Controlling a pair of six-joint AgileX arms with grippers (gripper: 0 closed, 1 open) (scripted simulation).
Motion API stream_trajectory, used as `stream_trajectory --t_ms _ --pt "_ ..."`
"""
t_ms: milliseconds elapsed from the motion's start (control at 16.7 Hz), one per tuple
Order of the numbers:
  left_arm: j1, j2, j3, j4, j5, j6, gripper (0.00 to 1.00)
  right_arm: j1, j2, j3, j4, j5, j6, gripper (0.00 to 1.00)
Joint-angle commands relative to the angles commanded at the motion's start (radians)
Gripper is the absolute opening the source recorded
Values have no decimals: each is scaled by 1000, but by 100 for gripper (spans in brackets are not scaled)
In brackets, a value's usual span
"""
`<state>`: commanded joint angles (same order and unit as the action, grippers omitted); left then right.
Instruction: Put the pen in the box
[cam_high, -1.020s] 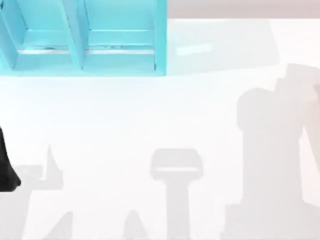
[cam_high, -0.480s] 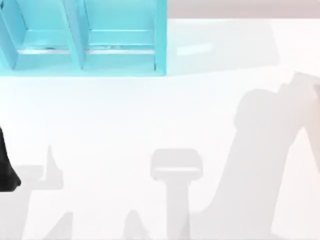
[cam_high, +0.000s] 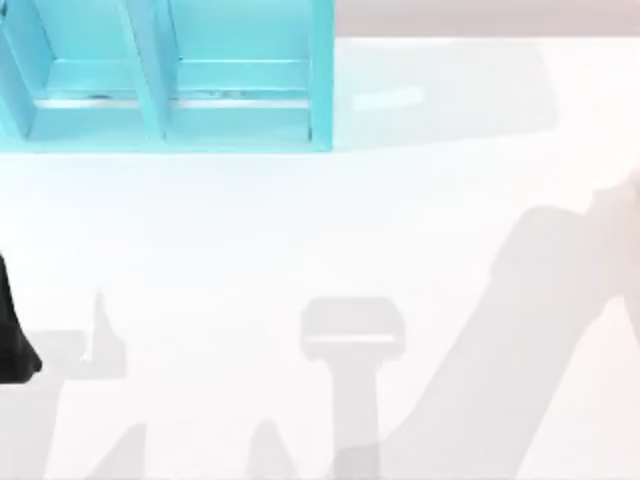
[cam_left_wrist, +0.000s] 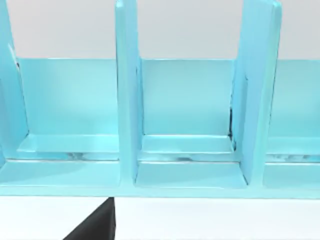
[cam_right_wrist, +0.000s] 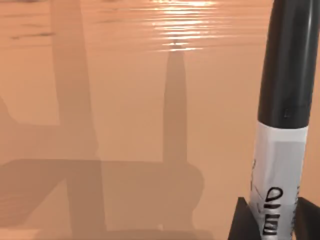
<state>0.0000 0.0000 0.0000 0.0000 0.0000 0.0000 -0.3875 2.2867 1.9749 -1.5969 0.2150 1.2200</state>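
My left arm (cam_high: 12, 330) sits parked at the table's left edge, and I cannot tell how its fingers stand. The blue box (cam_high: 165, 80) lies at the far left. At the far right, my right gripper (cam_right_wrist: 272, 220) is clenched on the pen (cam_right_wrist: 285, 100), whose long axis runs straight out from the jaws. I judge the carry must go leftward to the box.

Box (cam_high: 165, 70): turquoise, smooth, glossy, plastic-looking, streaky highlights on ledges. Table (cam_high: 300, 230): white, smooth, faint sheen. Pen (cam_right_wrist: 285, 100): smooth black barrel, satin sheen; silvery-grey printed band. Right gripper (cam_right_wrist: 267, 220) fingers: matt black.
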Motion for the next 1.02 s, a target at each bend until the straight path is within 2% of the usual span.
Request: stream_trajectory --t_ms 180,480,1020 --pt "0 0 0 0 0 0 100 -13 -19 -72 35 -13 -6 0" --pt "0 0 0 0 0 0 100 -14 -19 -76 38 -14 -6 0" --pt "0 0 0 0 0 0 100 -14 -19 -76 38 -14 -6 68"
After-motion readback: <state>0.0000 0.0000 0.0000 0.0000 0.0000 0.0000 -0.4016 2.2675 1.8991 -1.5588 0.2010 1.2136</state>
